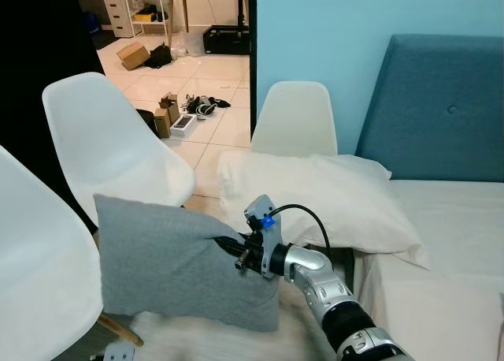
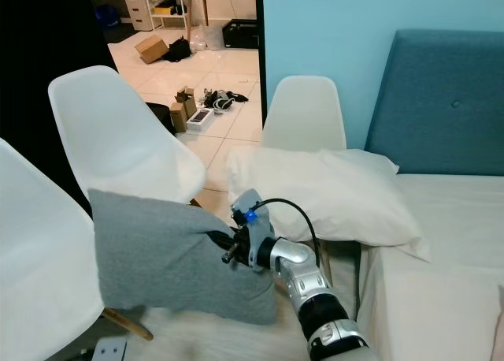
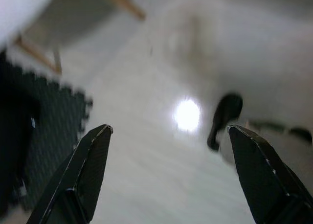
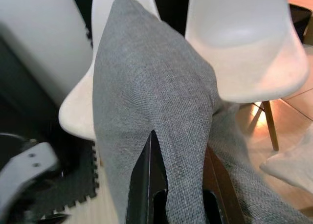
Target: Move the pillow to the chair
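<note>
The right tool [image 1: 233, 246] is pinched closed on the edge of a grey pillow [image 1: 169, 260], its two black fingers [image 4: 146, 185] squeezed together with a fold of the grey cloth caught between them. The silver right arm [image 1: 323, 286] reaches forward and to the robot's left from the lower edge of the view, a black cable looping over its wrist. The grey pillow hangs upright in the air from that grip, in front of the gap between two white chairs, its lower edge above a smooth pale floor.

The nearer white chair [image 1: 35, 274] stands at the robot's far left, and the grey pillow partly overlaps its seat edge in the head view. A second white chair [image 1: 110, 144] stands just behind the pillow. A third white chair [image 1: 295, 120] stands farther back against the light blue wall [image 1: 315, 30]. A large white pillow [image 1: 323, 199] lies across the third chair's seat and onto the bed [image 1: 449, 243], which has a pale sheet and a dark teal headboard [image 1: 441, 109].

Beyond the doorway, boxes and small clutter [image 1: 185, 113] lie on the tiled floor.

The left tool [image 3: 168, 172] hangs with its fingers spread wide apart and nothing between them, over a blurred pale floor.
</note>
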Available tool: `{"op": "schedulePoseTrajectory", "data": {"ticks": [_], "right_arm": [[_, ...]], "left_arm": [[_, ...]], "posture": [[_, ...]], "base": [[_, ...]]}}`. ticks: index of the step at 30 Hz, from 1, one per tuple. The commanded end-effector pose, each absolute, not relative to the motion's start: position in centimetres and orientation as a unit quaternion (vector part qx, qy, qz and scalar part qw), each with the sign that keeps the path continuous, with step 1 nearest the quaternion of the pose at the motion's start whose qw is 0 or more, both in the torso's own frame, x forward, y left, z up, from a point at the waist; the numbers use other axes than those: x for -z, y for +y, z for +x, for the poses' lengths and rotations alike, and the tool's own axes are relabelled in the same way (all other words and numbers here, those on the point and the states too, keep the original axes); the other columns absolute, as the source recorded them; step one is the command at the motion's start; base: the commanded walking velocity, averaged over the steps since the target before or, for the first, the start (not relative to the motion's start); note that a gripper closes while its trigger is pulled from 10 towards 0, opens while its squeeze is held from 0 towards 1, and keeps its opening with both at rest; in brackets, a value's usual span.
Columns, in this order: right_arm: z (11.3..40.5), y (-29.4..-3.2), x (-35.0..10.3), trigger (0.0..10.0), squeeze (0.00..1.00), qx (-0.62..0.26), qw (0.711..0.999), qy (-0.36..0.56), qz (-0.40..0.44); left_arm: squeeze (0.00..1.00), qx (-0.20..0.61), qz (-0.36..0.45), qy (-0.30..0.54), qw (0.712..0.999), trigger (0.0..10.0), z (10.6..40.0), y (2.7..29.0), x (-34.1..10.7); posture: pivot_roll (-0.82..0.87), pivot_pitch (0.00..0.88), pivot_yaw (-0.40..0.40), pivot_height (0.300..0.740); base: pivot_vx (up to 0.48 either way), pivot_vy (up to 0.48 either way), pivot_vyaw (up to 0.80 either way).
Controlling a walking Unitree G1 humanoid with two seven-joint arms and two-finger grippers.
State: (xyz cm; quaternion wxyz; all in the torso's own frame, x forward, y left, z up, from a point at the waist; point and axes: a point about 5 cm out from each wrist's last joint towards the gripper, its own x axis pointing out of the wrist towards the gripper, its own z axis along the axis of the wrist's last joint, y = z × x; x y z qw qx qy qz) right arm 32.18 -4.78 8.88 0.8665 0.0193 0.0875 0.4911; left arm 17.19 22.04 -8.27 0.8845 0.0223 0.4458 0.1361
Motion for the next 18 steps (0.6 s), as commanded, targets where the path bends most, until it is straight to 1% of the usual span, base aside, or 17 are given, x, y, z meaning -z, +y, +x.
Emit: {"op": "schedulePoseTrajectory", "data": {"ticks": [1, 3, 4, 6, 9, 13, 18], "right_arm": [[32.9, -4.8, -11.1, 10.0, 0.0, -0.491, 0.87, 0.032, 0.036], [33.2, -4.6, -12.0, 10.0, 0.0, -0.491, 0.871, 0.007, 0.028], [33.2, -4.6, -12.0, 10.0, 0.0, -0.491, 0.871, 0.007, 0.028], [33.2, -4.2, -12.4, 10.0, 0.0, -0.496, 0.868, -0.008, 0.02], [33.2, -3.9, -12.7, 10.0, 0.0, -0.498, 0.867, -0.016, 0.021], [33.1, -3.7, -12.6, 10.0, 0.0, -0.5, 0.866, -0.017, 0.017], [33.3, -3.6, -12.5, 10.0, 0.0, -0.489, 0.872, -0.012, 0.022]], "left_arm": [[0.0, -0.142, 0.019, 0.425, 0.894, 10.0, 18.3, 22.2, 7.7], [0.0, -0.142, 0.018, 0.394, 0.908, 10.0, 20.4, 22.1, 6.6], [0.0, -0.142, 0.018, 0.394, 0.908, 10.0, 20.4, 22.1, 6.6], [0.0, -0.137, 0.019, 0.37, 0.919, 10.0, 21.9, 21.9, 5.7], [0.0, -0.128, 0.022, 0.358, 0.925, 10.0, 22.7, 21.6, 5.2], [0.0, -0.127, 0.02, 0.354, 0.926, 10.0, 23.0, 21.4, 5.1], [0.0, -0.123, 0.023, 0.346, 0.93, 10.0, 23.3, 21.3, 4.9]], "posture": [[-0.06, 0.043, 0.035, 0.74], [-0.06, 0.041, 0.038, 0.74], [-0.06, 0.041, 0.038, 0.74], [-0.06, 0.037, 0.043, 0.74], [-0.06, 0.033, 0.045, 0.74], [-0.06, 0.029, 0.046, 0.74], [-0.06, 0.028, 0.045, 0.74]], "base": [[0.431, 0.0, 0.0], [0.428, 0.0, 0.54], [0.428, 0.0, 0.54], [0.433, 0.0, 0.8], [0.431, 0.0, 0.8], [0.433, 0.0, 0.8], [0.434, 0.0, 0.8]]}}
